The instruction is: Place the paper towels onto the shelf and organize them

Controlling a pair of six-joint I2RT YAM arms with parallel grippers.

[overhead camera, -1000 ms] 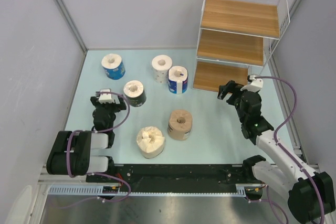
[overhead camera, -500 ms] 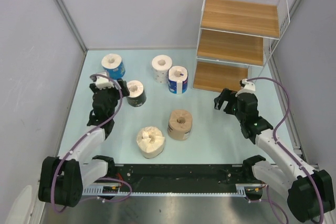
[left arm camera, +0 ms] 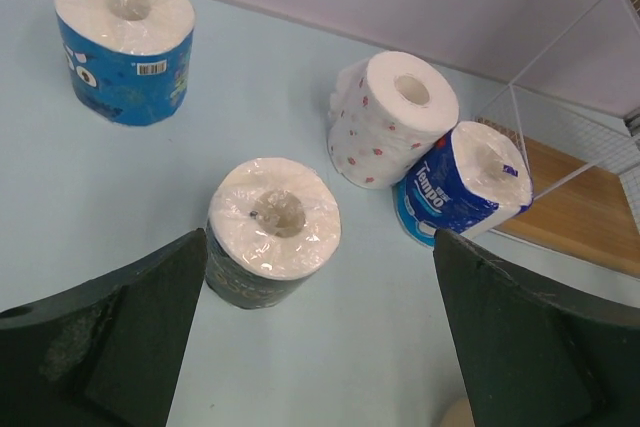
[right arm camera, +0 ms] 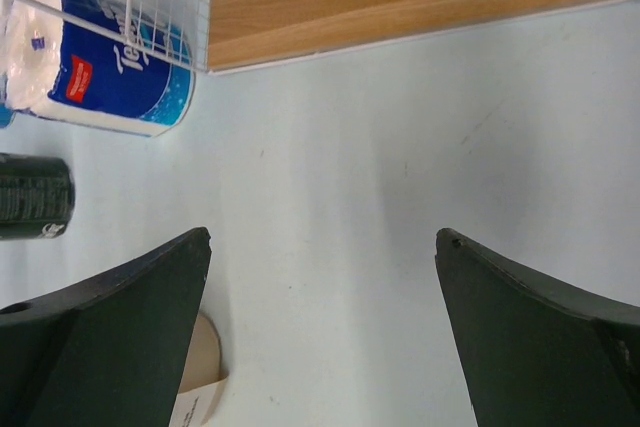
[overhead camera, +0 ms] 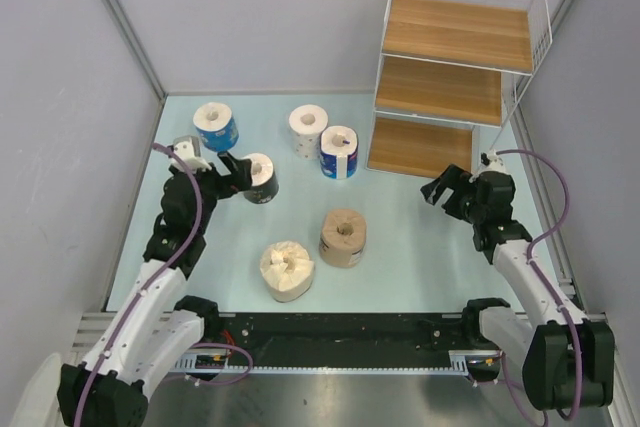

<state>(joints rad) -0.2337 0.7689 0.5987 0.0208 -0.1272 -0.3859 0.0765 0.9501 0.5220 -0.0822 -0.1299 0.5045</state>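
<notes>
Bench (overhead camera: 400,267), pale blue, carries a shelf (overhead camera: 455,47) of three wooden boards in white wire at its far right corner. Six paper towels stand upright on the bench, outside the shelf: two blue rolls (overhead camera: 215,126) (overhead camera: 339,152), a speckled white roll (overhead camera: 308,130), a dark roll (overhead camera: 258,178), a tan roll (overhead camera: 343,237) and a cream roll (overhead camera: 287,270). Left claw (overhead camera: 232,174) is spread just beside the dark roll; right claw (overhead camera: 446,187), also spread, hangs near the lowest board.

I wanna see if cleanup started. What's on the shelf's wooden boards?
Nothing shows on the shelf: the visible wood of all three boards is bare. The backs of the two lower boards hide under the boards above, so those parts cannot be checked.
</notes>
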